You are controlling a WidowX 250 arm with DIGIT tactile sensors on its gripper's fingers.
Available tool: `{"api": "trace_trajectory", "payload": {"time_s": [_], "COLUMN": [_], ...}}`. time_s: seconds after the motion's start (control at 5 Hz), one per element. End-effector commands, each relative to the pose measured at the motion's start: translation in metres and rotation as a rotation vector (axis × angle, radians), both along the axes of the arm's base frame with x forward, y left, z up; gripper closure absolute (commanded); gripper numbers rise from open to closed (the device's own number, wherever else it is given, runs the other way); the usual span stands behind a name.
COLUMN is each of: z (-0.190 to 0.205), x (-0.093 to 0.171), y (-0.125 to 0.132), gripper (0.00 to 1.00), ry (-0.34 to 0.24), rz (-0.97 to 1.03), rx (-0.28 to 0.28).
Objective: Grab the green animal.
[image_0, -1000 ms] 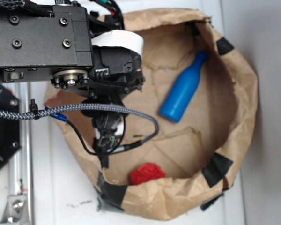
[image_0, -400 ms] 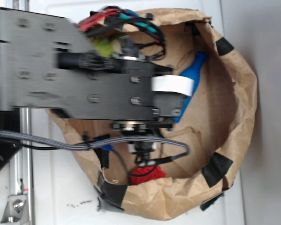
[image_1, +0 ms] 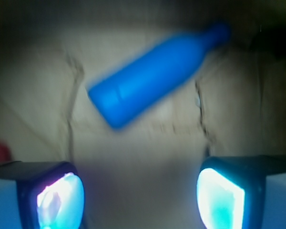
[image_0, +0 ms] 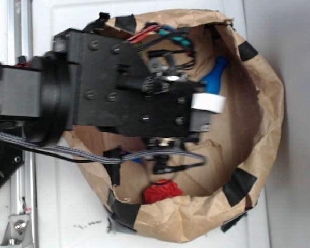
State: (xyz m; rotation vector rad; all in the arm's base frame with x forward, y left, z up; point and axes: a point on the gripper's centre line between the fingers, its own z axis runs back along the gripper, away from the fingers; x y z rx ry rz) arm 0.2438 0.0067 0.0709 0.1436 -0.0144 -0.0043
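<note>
Green animal is not seen in either view, so nothing is grasped yet: gripper (image_1: 140,198) is held wide open and empty at lower frame, blue bottle (image_1: 152,74) lying above it in the paper bag (image_0: 268,103).

Bare paper floor between end effector (image_1: 140,198) fingers, blue bottle (image_1: 152,78) just beyond

overhead exterior, close wrist, shared blue bottle (image_1: 152,74)
</note>
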Motion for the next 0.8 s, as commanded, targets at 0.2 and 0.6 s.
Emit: {"api": "trace_trajectory", "payload": {"time_s": [0.2,0.6], "z": [0.012,0.014], "x": [-0.007,-0.003], "y": [0.053,0.068], "gripper": [0.00,0.00], "ry": [0.047,0.027], "rz": [0.114,0.124], "rx": [-0.009,-0.008]}}
